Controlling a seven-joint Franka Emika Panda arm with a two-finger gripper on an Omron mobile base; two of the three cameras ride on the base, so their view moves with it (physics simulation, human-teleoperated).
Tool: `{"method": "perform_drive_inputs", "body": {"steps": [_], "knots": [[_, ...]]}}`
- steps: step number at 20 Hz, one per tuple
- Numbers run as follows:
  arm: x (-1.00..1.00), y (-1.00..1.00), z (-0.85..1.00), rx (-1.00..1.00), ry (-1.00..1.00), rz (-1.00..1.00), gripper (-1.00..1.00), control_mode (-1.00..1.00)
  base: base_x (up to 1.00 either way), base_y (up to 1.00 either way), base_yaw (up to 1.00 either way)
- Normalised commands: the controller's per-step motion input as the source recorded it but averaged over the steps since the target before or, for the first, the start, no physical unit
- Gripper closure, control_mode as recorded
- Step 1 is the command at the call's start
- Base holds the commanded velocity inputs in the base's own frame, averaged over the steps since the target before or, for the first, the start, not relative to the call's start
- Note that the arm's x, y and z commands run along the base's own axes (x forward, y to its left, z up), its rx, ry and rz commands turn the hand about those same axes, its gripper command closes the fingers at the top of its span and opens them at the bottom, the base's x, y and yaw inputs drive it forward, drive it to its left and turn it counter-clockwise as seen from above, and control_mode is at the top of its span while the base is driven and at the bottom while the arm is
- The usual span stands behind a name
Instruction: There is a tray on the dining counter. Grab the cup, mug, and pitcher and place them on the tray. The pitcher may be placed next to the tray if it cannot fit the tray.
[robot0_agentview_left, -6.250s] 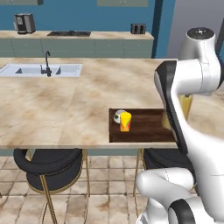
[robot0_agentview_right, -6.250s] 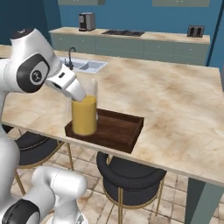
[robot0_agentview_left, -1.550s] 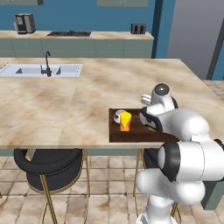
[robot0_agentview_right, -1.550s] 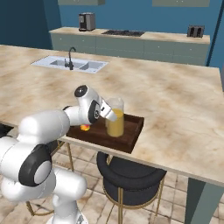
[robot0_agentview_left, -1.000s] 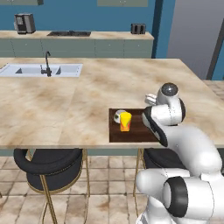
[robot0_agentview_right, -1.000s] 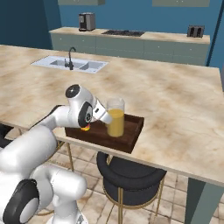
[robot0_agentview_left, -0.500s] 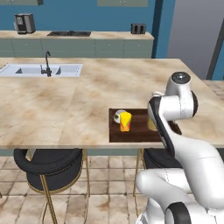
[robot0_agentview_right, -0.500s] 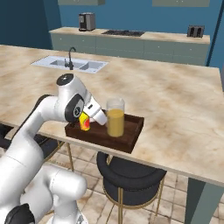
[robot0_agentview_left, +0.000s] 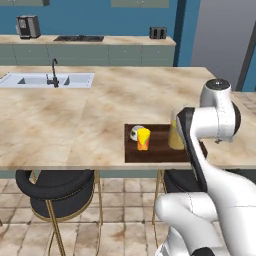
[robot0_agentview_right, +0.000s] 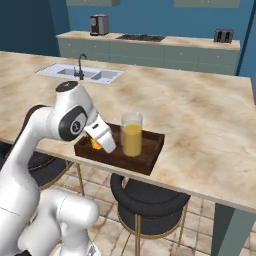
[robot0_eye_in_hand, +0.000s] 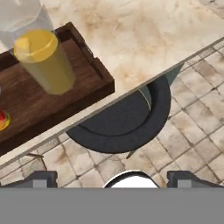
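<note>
The dark brown tray (robot0_agentview_left: 159, 154) lies at the near edge of the dining counter (robot0_agentview_left: 75, 115). On it stand the white mug (robot0_agentview_left: 135, 132), the yellow cup (robot0_agentview_left: 143, 139) and the tall glass pitcher (robot0_agentview_right: 132, 134), orange in its lower half. My arm covers part of the pitcher (robot0_agentview_left: 175, 137) in the left base view. My gripper (robot0_agentview_right: 108, 147) hangs open and empty just left of the pitcher, over the tray's (robot0_agentview_right: 150, 152) front rim. The hand view looks down on the pitcher (robot0_eye_in_hand: 43, 61), the tray (robot0_eye_in_hand: 57, 103) and a sliver of the cup (robot0_eye_in_hand: 2, 120), with the gripper (robot0_eye_in_hand: 111, 178) wide apart.
Black round stools (robot0_agentview_left: 55, 182) (robot0_agentview_right: 145, 200) (robot0_eye_in_hand: 127, 120) stand under the counter's near edge. A steel sink (robot0_agentview_left: 47, 80) with a tap is set in the far left of the counter. A back counter (robot0_agentview_left: 90, 42) carries a coffee machine and a toaster.
The gripper was holding the pitcher over the tray, then set it down and let go. Since then the hand has risen and drawn back toward the counter's near edge.
</note>
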Motion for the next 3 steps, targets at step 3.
{"method": "perform_drive_inputs", "body": {"steps": [3], "knots": [[-0.72,0.0,0.0,0.0,0.0,0.0,-1.0,-1.0,0.0,0.0,0.0]]}}
